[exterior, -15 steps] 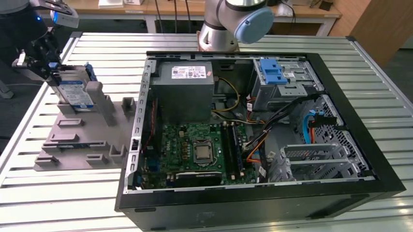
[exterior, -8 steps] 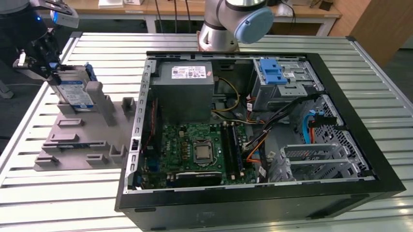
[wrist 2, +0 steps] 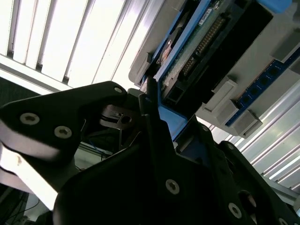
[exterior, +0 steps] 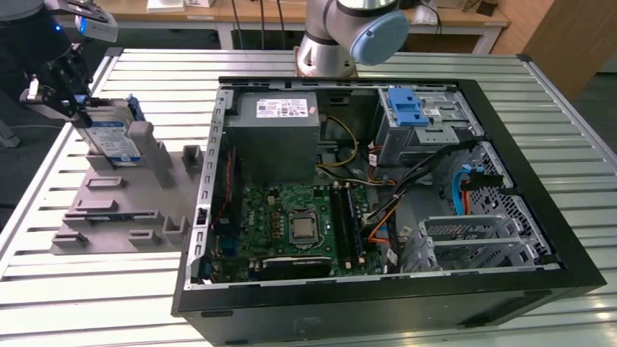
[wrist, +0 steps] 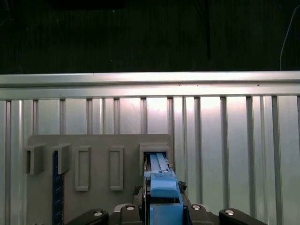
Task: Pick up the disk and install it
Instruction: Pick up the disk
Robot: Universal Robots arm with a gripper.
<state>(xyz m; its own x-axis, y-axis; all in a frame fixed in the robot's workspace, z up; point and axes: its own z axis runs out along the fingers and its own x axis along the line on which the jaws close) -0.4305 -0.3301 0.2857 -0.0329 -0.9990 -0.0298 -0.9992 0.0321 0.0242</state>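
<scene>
Upper left of the exterior view: the disk (exterior: 110, 140) is seen upright in the grey rack (exterior: 106, 217), its upper edge clamped by the end effector (exterior: 79, 108).

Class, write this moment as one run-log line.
gripper: shut on the disk | pose: upright in grey rack | computer case: open, disk not installed

disk (exterior: 111, 141) btm hidden in stand (exterior: 106, 217), arm (exterior: 333, 43) cut off at top edge
</scene>
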